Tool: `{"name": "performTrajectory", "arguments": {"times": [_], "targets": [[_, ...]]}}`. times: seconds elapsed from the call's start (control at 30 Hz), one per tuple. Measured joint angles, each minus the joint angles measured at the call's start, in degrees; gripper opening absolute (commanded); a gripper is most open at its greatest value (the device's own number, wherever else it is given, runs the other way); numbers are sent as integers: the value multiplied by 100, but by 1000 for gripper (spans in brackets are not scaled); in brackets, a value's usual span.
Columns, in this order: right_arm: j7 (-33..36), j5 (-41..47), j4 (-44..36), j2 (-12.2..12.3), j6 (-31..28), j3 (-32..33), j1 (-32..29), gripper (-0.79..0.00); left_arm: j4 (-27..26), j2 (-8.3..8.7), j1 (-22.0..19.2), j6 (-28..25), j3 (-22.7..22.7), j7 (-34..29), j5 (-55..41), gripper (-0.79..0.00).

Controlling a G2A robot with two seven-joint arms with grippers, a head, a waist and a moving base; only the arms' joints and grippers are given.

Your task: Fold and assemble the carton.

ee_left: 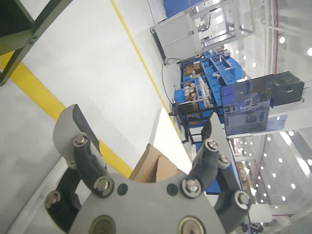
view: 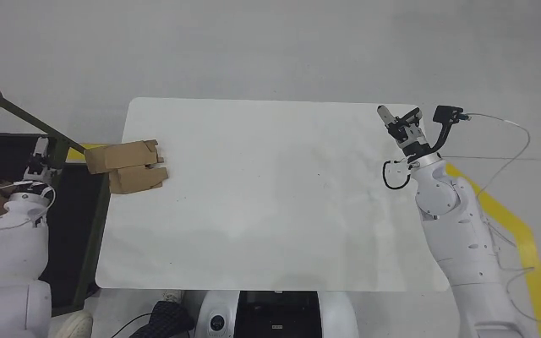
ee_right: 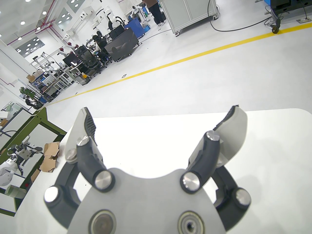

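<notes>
Robotics lab: yellow floor line (ee_right: 185,58), blue racks (ee_left: 207,74).

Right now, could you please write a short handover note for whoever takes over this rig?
Left gripper: open, empty, beyond the left edge of the table, near the carton.
Right gripper: open, empty, over the table's far right corner.
Carton: lies at the table's left edge, and neither gripper touches it.
Done: no folding to be seen, and the carton is not yet assembled.
Left: grasp the carton, fold it, assemble it.
</notes>
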Motion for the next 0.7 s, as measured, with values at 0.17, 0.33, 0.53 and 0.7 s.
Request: {"name": "performTrajectory", "arguments": {"times": [0.17,0.33,0.53,0.7], "targets": [[0,0,0,0,0,0,0,0,17,-77,-34,-14,219,310,537,0],[0,0,0,0,0,0,0,0,44,-134,-91,38,412,407,987,0],[0,0,0,0,0,0,0,0,99,-227,-142,-17,551,463,1241,0],[0,0,0,0,0,0,0,0,157,-271,-212,26,583,286,1273,-148]]}}
